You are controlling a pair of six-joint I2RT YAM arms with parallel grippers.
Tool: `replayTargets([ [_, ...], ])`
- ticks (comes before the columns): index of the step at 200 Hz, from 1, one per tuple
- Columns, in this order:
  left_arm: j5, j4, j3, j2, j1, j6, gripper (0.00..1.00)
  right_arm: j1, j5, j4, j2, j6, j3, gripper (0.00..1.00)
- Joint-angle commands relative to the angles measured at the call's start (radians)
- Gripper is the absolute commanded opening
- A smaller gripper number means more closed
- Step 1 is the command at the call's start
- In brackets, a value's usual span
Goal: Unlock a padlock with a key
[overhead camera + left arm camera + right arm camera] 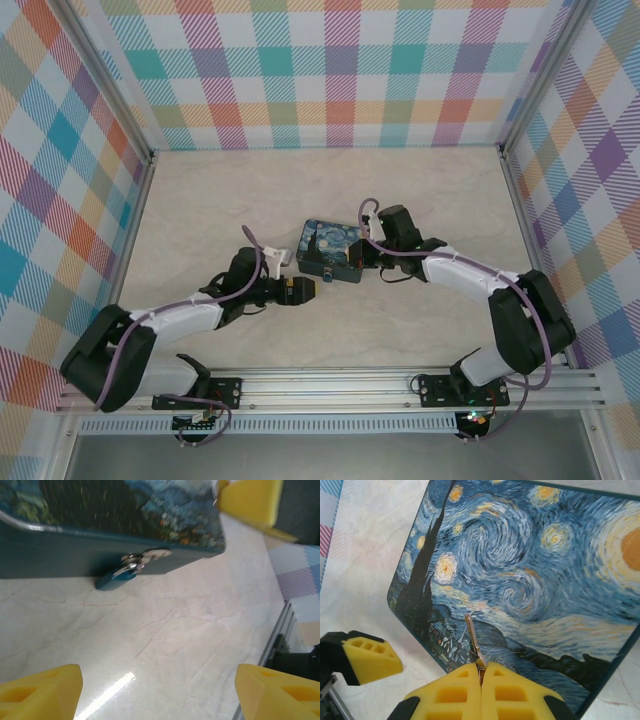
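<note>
The tiny blue padlock (116, 577) hangs by its silvery shackle from the hasp on the near side wall of the starry-night tin (125, 510), its body resting on the table. In the top view the padlock (329, 271) is a speck at the tin's front edge. My left gripper (160, 692) stands open just short of it, with nothing between its yellow fingers (42, 690). My right gripper (481, 669) is shut on the thin grey key (474, 637), whose blade sticks out over the tin's painted lid (530, 565). From above, the right gripper (361, 257) is at the tin's right end.
The tin (333, 249) lies in the middle of the marble-look table (330, 190). Checked walls close in three sides. An aluminium rail (330, 385) runs along the near edge. The two grippers are close together at the tin.
</note>
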Motion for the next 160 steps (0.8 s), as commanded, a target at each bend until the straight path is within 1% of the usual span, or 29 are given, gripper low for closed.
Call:
replayTargets([
  [1, -0.01, 0.111, 0.035, 0.072, -0.023, 0.082, 0.79, -0.003, 0.027, -0.03, 0.02, -0.007, 0.036, 0.06],
  [23, -0.025, 0.206, 0.043, 0.152, -0.029, 0.1, 0.8, -0.005, 0.042, -0.033, 0.04, -0.009, 0.041, 0.06],
  [55, -0.056, 0.277, 0.066, 0.241, -0.031, 0.109, 0.82, -0.005, 0.067, -0.063, 0.063, -0.008, 0.053, 0.06],
  [107, -0.042, 0.307, 0.149, 0.364, -0.03, 0.128, 0.81, -0.005, 0.051, -0.073, 0.069, 0.004, 0.037, 0.06],
  [160, -0.087, 0.358, 0.186, 0.438, -0.031, 0.134, 0.76, -0.004, 0.033, -0.055, 0.049, 0.041, 0.003, 0.06],
])
